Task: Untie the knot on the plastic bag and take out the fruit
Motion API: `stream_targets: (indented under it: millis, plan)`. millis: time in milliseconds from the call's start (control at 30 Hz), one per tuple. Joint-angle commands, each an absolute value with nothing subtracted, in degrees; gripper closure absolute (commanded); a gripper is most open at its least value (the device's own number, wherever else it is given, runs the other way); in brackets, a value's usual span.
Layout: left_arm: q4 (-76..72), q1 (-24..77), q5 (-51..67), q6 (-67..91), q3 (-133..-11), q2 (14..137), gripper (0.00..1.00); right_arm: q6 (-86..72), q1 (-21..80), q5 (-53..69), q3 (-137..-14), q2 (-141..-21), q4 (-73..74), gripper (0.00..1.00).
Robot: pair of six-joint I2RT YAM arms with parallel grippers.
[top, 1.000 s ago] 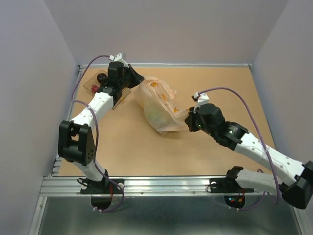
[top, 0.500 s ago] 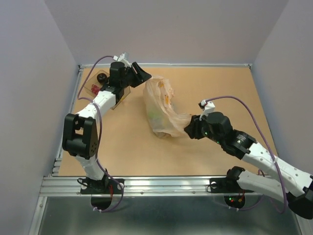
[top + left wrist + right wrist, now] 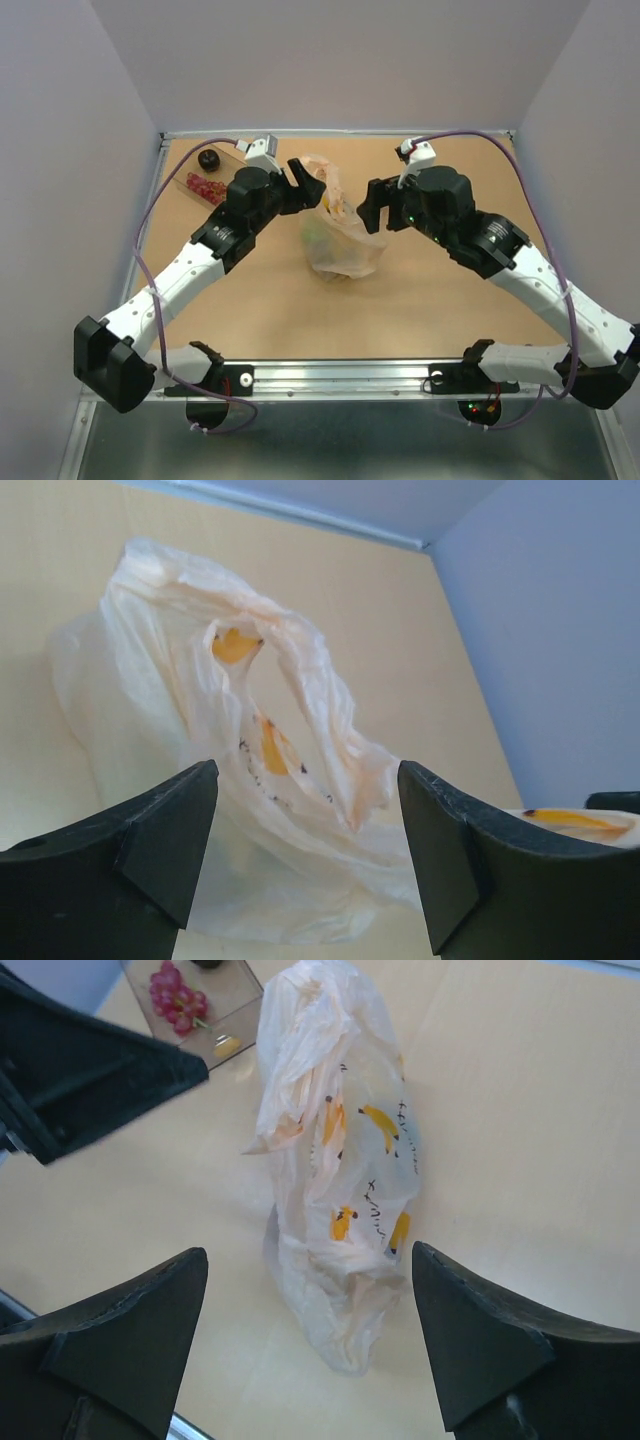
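The plastic bag (image 3: 338, 240) stands slumped on the table's middle, cream-white with orange banana print (image 3: 340, 1175). Its handles rise as loose, crumpled loops (image 3: 300, 695), and I cannot make out a tied knot. A green fruit (image 3: 314, 233) shows faintly through the plastic; other fruit is hidden inside. My left gripper (image 3: 308, 184) is open just left of the bag's top, with the bag beyond its jaws (image 3: 305, 775) and nothing between them. My right gripper (image 3: 368, 208) is open just right of the bag, hovering above it (image 3: 308, 1255), empty.
A clear tray (image 3: 190, 168) sits at the far left corner with red grapes (image 3: 207, 187) and a black round piece (image 3: 208, 159). The tray (image 3: 235, 1005) also appears in the right wrist view, behind the left gripper's finger (image 3: 90, 1060). Walls enclose the table.
Both grippers have opened and let go of the bag. The left arm swung from the tray toward the middle, and the right arm moved farther in. The stretched bag has slumped upright.
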State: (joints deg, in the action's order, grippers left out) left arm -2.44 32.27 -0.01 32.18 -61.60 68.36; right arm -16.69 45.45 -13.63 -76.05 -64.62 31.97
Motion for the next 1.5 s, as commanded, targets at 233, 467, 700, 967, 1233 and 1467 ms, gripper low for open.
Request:
stream_targets:
  millis: [233,467,700,967,1233,1467]
  plan:
    - [1.1,36.7,-10.6,37.6,-61.2,78.0,0.22,-14.6,44.9,-22.8,-82.5,-72.5,35.4,0.1]
    - [1.4,37.9,-16.1,40.4,-61.4,82.3,0.26,-15.0,41.6,-21.2,-81.7,-73.2,33.2,0.09]
    - [-1.5,37.9,-14.4,40.8,-58.0,82.4,0.69,-16.3,35.3,-11.5,-83.7,-76.2,29.8,0.06]
    - [-7.6,38.0,-11.9,37.9,-49.8,76.0,1.0,-18.9,32.6,-5.2,-86.7,-81.6,26.7,0.04]
    - [-9.1,38.0,-12.1,37.4,-46.0,72.9,1.0,-19.2,32.5,-2.5,-94.5,-85.5,26.3,0.07]
    - [-9.8,37.9,-12.7,38.2,-46.8,73.7,1.0,-19.8,33.2,14.8,-83.6,-86.5,24.9,0.52]
